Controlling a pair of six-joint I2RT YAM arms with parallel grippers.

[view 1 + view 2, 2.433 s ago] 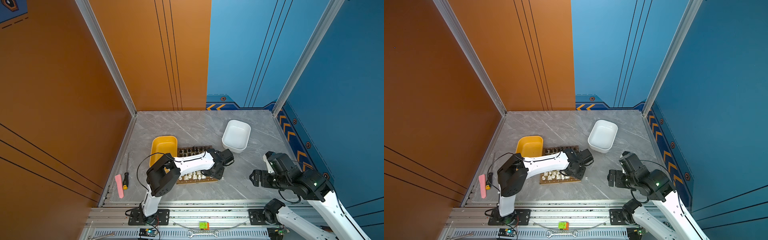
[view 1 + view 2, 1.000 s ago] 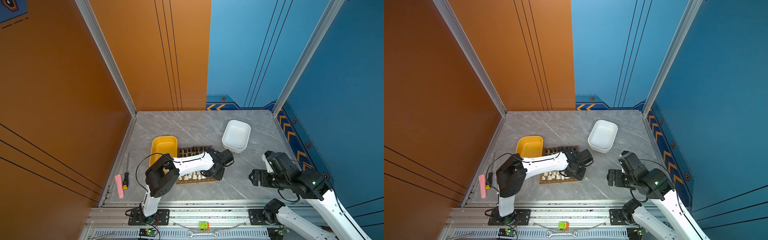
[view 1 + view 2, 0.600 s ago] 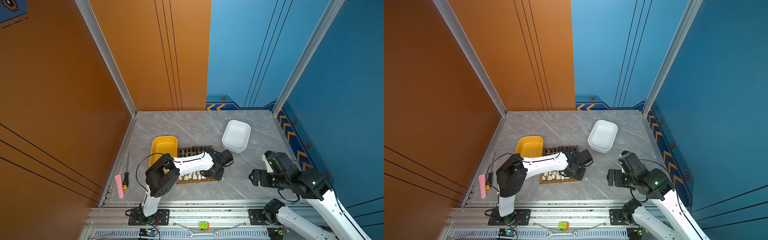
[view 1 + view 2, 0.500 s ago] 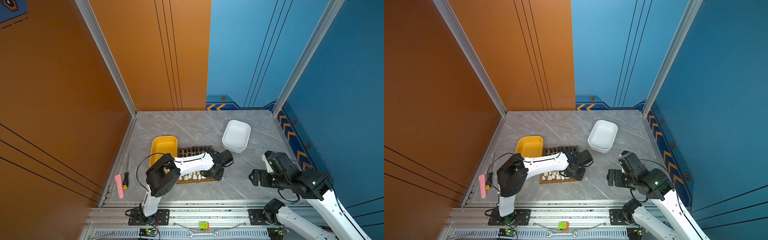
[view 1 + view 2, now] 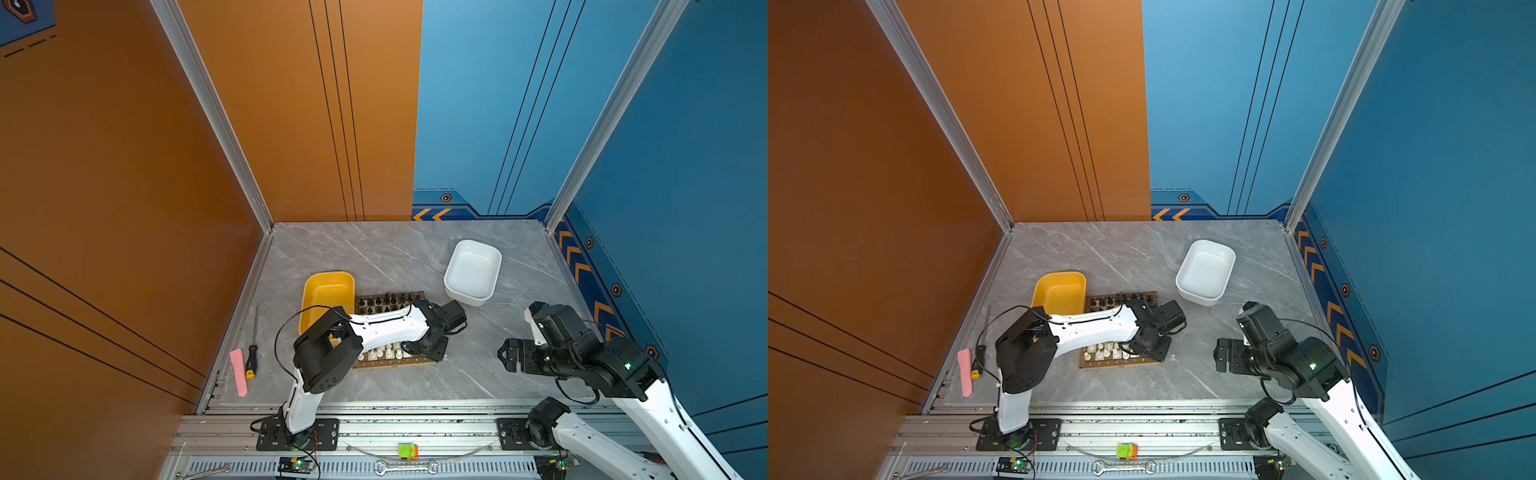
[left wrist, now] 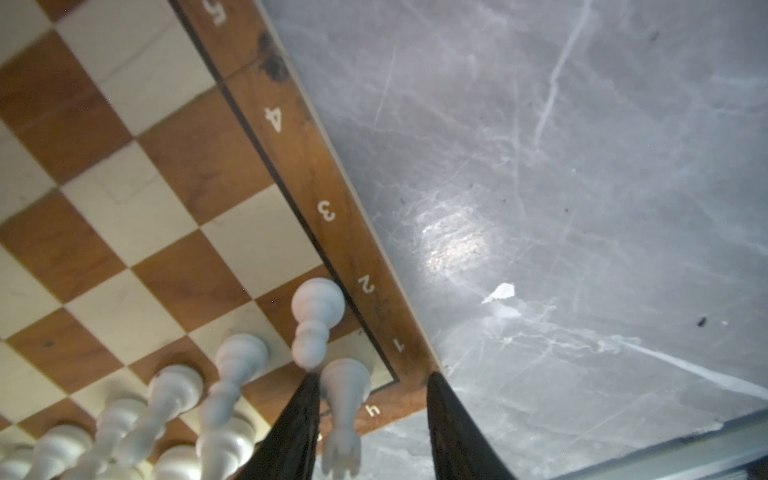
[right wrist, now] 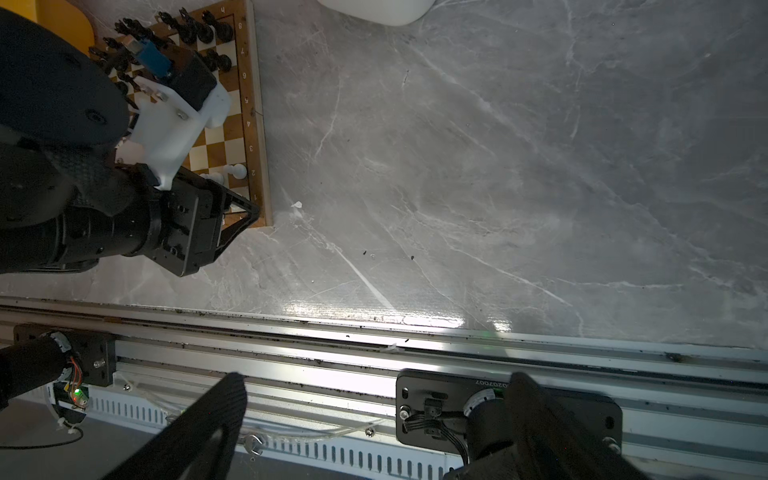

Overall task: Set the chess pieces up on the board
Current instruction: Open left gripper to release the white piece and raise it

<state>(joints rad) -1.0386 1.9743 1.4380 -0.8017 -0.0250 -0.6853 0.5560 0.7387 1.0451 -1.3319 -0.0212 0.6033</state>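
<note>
Standing on the board's (image 6: 345, 237) corner sq., white rook (image 6: 345, 386) looks light, hard & slippery. Around it the left jaws sit released; right jaws released too. Pinch the narrow waist.

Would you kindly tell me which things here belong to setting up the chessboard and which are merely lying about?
Belong to the job: the board, the white pieces on its near rows, the black pieces on its far rows.
Lying about: yellow tub, white tub, screwdriver, pink strip, spanner.
</note>
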